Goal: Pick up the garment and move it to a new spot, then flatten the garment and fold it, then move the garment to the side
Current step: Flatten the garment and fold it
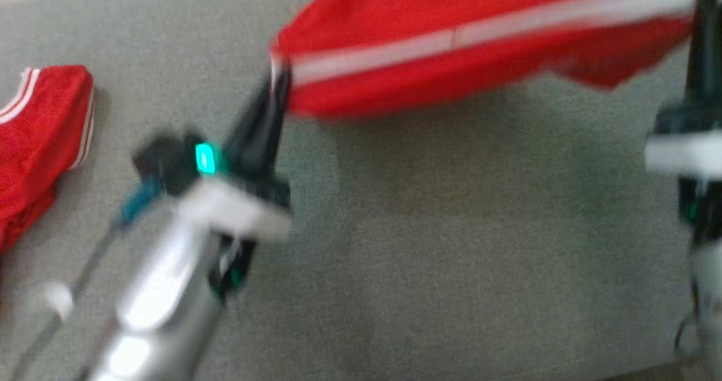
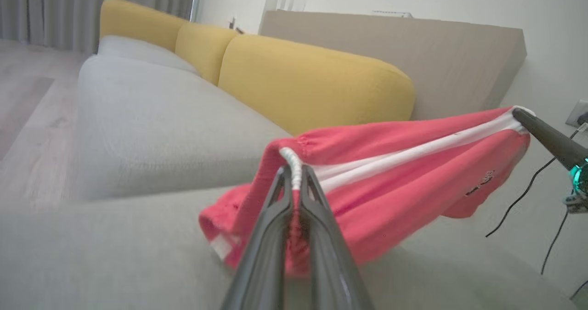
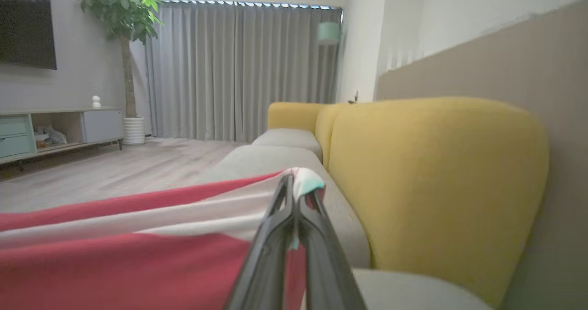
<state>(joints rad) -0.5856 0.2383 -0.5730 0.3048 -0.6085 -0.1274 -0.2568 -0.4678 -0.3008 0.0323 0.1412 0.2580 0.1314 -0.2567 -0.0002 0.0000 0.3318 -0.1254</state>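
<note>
The garment [image 1: 428, 48] is red with a white stripe, stretched out in the air above the grey sofa seat [image 1: 423, 245]. My left gripper [image 1: 279, 79] is shut on its left end, pinching the gathered white-edged hem [image 2: 294, 167]. At the far right my right gripper [image 1: 699, 8] is shut on the other end, where the white stripe [image 3: 303, 183] sits between its fingers. In the left wrist view the garment [image 2: 390, 172] sags between the two grips, its lower edge hanging close over the seat. The head view is blurred.
A second red garment [image 1: 39, 138] with white trim lies crumpled at the seat's left edge. Yellow back cushions [image 2: 312, 85] line the sofa behind the seat. Dark cables [image 2: 528, 195] hang by the wall on the right. Beyond the sofa lie wooden floor [image 3: 115, 172] and curtains.
</note>
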